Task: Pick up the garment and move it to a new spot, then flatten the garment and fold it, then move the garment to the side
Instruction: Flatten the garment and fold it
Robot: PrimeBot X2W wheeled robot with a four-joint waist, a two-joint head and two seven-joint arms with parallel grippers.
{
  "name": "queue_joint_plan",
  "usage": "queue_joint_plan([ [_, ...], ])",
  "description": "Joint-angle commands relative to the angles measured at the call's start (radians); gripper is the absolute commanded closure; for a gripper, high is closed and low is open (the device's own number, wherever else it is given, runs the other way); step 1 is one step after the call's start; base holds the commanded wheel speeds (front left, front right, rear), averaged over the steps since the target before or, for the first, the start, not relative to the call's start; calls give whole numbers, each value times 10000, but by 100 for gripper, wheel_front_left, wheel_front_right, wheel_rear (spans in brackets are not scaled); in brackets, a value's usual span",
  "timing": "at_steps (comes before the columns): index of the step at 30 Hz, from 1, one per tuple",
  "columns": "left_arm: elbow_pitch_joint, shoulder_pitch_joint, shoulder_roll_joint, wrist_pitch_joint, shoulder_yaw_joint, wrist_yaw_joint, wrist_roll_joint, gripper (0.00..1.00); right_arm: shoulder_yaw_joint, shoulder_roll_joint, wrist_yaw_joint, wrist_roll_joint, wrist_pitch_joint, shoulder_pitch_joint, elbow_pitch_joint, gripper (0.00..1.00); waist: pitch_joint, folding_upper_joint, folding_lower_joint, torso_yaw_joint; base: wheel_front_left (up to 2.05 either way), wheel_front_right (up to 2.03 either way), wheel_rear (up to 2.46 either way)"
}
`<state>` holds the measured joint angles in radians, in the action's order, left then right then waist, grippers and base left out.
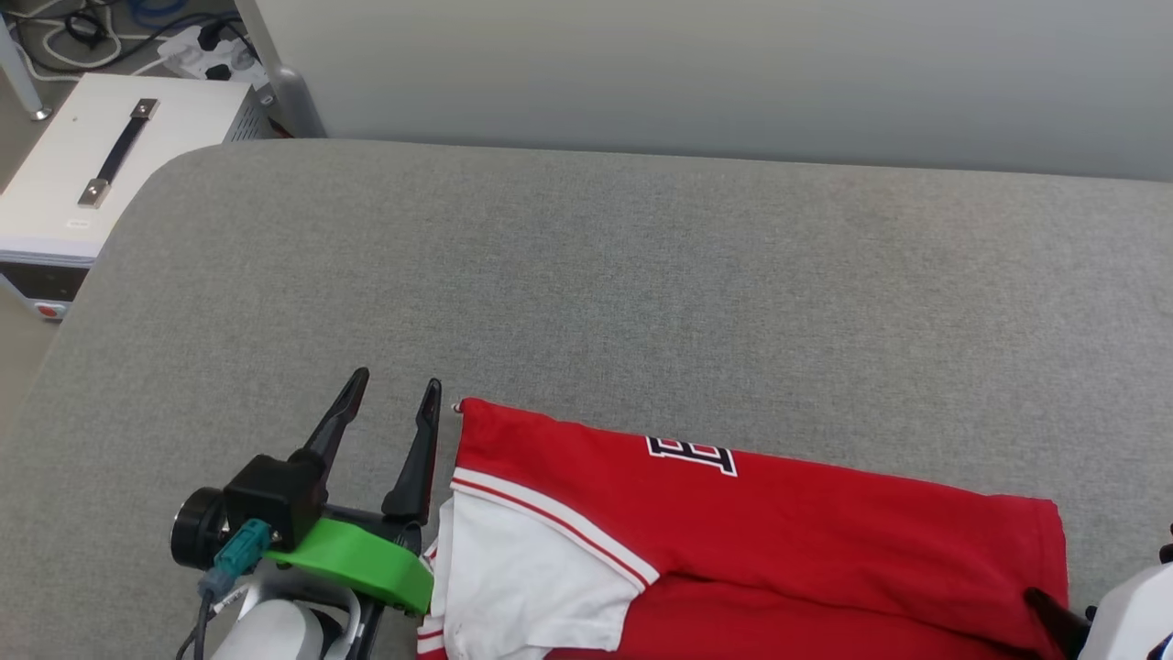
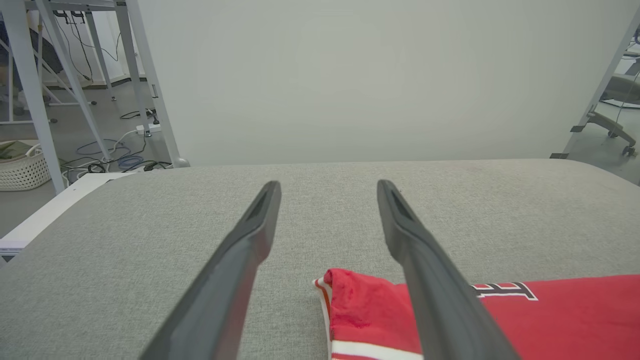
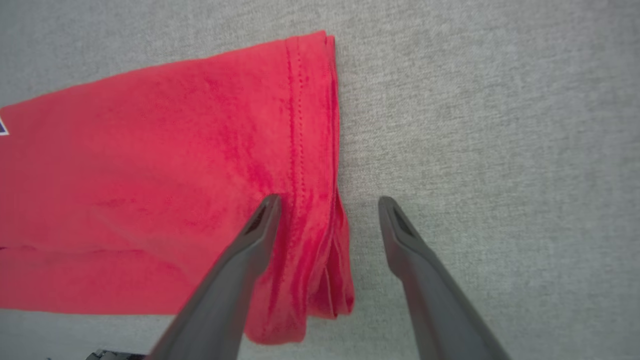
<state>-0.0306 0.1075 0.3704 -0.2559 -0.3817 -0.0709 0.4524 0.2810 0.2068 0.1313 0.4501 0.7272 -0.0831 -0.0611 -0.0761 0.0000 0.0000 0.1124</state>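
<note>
Head view, 10 o'clock: a white box [image 1: 92,165] with a black strap handle stood off the desk's rounded corner, with cables [image 1: 82,37] and a power strip [image 1: 197,46] behind it. The grey woven desk [image 1: 641,275] ran wide toward 12, backed by a pale blank wall [image 1: 733,73]. The left wrist view caught a white basket [image 2: 22,172] at 9 and metal frame legs [image 2: 150,90] at 10.

Left gripper [image 1: 396,379] sat at 7 o'clock, fingers [image 1: 417,449] well apart and closed on nothing, the inner one just beside the garment's corner.

Garment [image 1: 779,532] lay at the desk's near edge, 6 through 4 o'clock. It was red and folded to a long band. A white sleeve [image 1: 522,568] with red-and-white striped trim lay at its left end. Part of a black, white-edged letter [image 1: 692,454] showed at the far fold. The long axis ran 9 to 3, dipping slightly toward 4, with the shoulder end pointing to 9 and the stitched hem to 3.

Right gripper [image 3: 328,200] was at that hem, fingers [image 3: 240,265] spread, one over red cloth and the other over grey desk. Contact could not be told.
</note>
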Motion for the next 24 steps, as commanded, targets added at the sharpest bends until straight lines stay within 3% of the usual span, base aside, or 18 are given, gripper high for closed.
queue_joint_plan([
  [1,-21,-93,-150,-57,225,148,-186,0,96,-60,-6,16,-24,187,-102,0,-288,0,0,172,0,0,0],
  [11,-320,-44,-892,-58,1411,1038,-967,0,-362,-491,-6,837,93,286,-762,0,-712,0,0,378,0,0,0],
  [20,-558,-85,-1313,-58,1997,1523,-1433,0,-1157,-574,-6,1316,-255,316,-1273,0,-679,0,0,363,0,0,0],
  [21,-585,-95,-1349,-58,2053,1565,-1472,0,-1221,-555,-6,1346,-291,328,-1334,46,-658,0,0,350,0,0,0],
  [22,-608,-107,-1373,-58,2094,1595,-1498,0,-1264,-533,-6,1365,-328,337,-1376,69,-639,0,0,335,0,0,0],
  [23,-642,-126,-1398,-58,2144,1631,-1529,0,-1302,-482,-6,1382,-406,347,-1415,100,-609,0,0,309,0,0,0],
  [24,-676,-142,-1422,-58,2187,1665,-1559,0,-1317,-422,-6,1395,-517,356,-1440,100,-581,0,0,282,0,0,0],
])
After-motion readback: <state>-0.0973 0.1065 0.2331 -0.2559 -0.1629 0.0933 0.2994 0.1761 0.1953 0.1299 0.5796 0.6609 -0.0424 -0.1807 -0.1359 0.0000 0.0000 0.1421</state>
